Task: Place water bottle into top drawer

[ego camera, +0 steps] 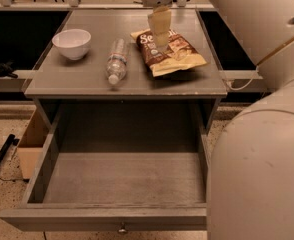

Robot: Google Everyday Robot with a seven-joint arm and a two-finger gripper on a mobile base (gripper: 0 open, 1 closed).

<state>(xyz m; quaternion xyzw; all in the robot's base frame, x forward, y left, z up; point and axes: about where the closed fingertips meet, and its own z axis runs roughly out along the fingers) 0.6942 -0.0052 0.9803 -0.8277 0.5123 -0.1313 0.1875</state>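
Observation:
The water bottle [116, 60] lies on its side on the grey table top [87, 81], cap toward the front, between a bowl and a chip bag. The top drawer [102, 218] is pulled wide open below the table, its inside bare, with a small round knob [122, 229] on the front panel. My gripper [159, 28] hangs from above at the back of the table, over the chip bag and to the right of the bottle, apart from it. It holds nothing that I can see.
A white bowl [72, 43] stands at the table's left. A brown chip bag [169, 53] lies at the right. A tan cardboard box [31, 146] sits on the floor left of the drawer. My arm's pale body [257, 149] fills the right side.

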